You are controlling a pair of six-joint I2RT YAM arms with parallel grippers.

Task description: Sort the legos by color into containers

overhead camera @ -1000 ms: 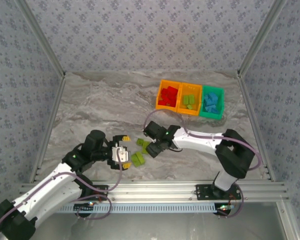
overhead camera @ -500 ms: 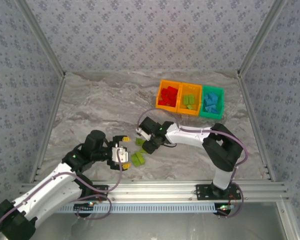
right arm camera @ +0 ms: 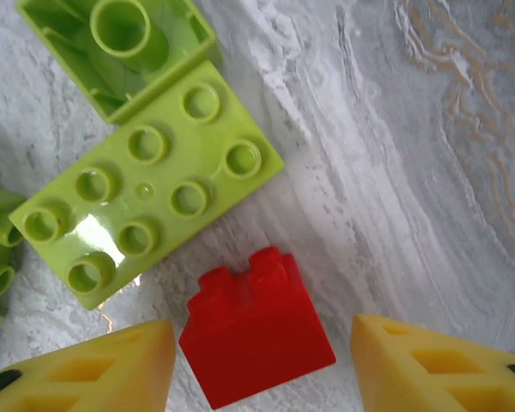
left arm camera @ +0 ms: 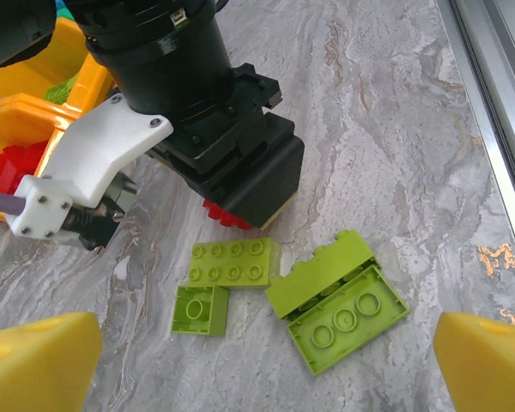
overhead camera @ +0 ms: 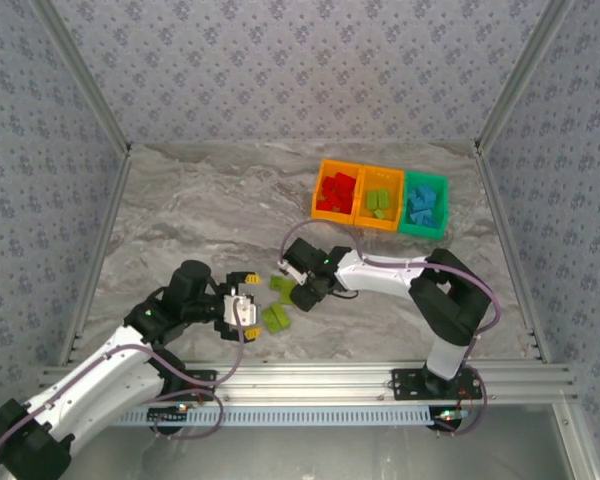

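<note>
**Lime cluster hemmed in by both hands**

Three lime legos (left arm camera: pixel 234 262) lie bunched on the counter (overhead camera: pixel 200 220). The left hand (overhead camera: pixel 252 303) closes off their near-left side, its fingers spread wide. The right hand (overhead camera: pixel 300 295) stands low just beyond them, straddling a red brick (right arm camera: pixel 257 339). The right arm (overhead camera: pixel 380 272) lies across the path toward the bins (overhead camera: pixel 357 196). Bare counter stays open along the left and far sides

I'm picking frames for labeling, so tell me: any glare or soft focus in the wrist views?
Right wrist: a bright glare patch on the studded top of the large lime brick, the red brick sharp. Left wrist: the yellow fingers of the left pincer are blurred in the bottom corners, the lime bricks crisp.
</note>
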